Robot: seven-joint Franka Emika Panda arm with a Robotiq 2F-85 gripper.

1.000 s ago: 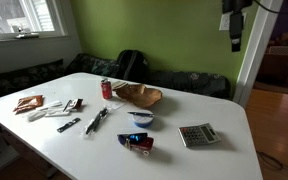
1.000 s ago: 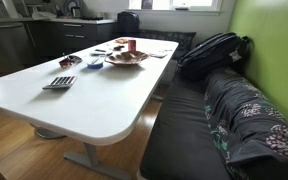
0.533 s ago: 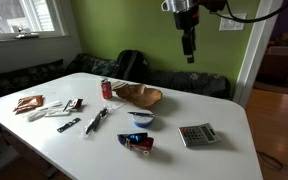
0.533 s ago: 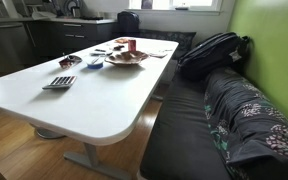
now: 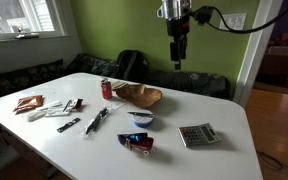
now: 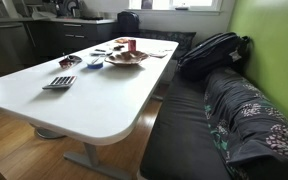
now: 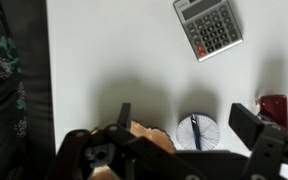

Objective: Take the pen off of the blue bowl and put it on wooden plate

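A: The table (image 5: 224, 150) is plain white. The wall (image 5: 104, 30) is a flat yellow-green.

B: The bowl (image 5: 141, 121) is blue outside. In the wrist view its inside is pale, almost white, and the pen (image 7: 194, 130) is dark.

A: The plate (image 5: 139, 96) is brown wood, and the can (image 5: 107, 88) is red.

B: The small object (image 5: 137, 143) mixes blue and red. The calculator (image 7: 208, 27) is grey with darker keys and a dark grey display.

A: The gripper (image 5: 176, 58) is black, like the backpack (image 5: 131, 63).

B: The bench cushion (image 6: 249, 120) is dark with a lighter grey leafy print. The floor (image 6: 9, 135) is warm brown wood.
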